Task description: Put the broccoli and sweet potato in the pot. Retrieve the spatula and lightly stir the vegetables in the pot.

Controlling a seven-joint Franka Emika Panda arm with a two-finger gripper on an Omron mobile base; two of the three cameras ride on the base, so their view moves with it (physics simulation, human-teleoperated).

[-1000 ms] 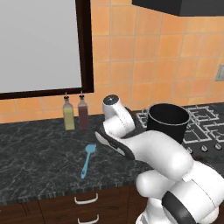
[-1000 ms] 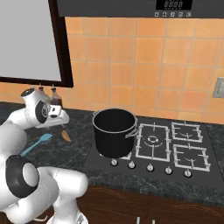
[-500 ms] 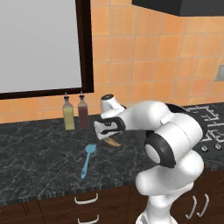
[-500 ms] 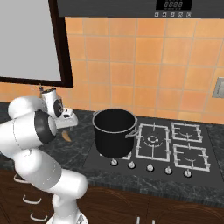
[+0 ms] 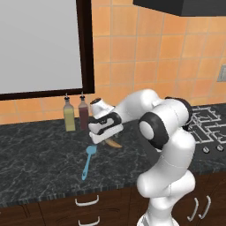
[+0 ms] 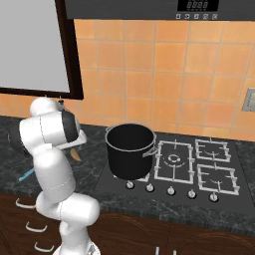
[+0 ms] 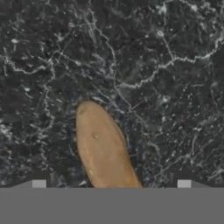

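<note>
step: reach for sweet potato (image 7: pixel 104 151) | tool (image 5: pixel 102 137): jaws wide, empty, above it | tuber lies flat on worktop (image 5: pixel 39 154) beside spatula (image 5: pixel 88 160), pot (image 6: pixel 130 149) well apart | advice: straddle its narrow width, descend centred, then close

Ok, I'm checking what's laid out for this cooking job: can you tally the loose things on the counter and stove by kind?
Bottles: 2 (one yellowish, one dark red)
Pot: 1
Spatula: 1
Sweet potato: 1
Total: 5
No broccoli can be made out.
</note>
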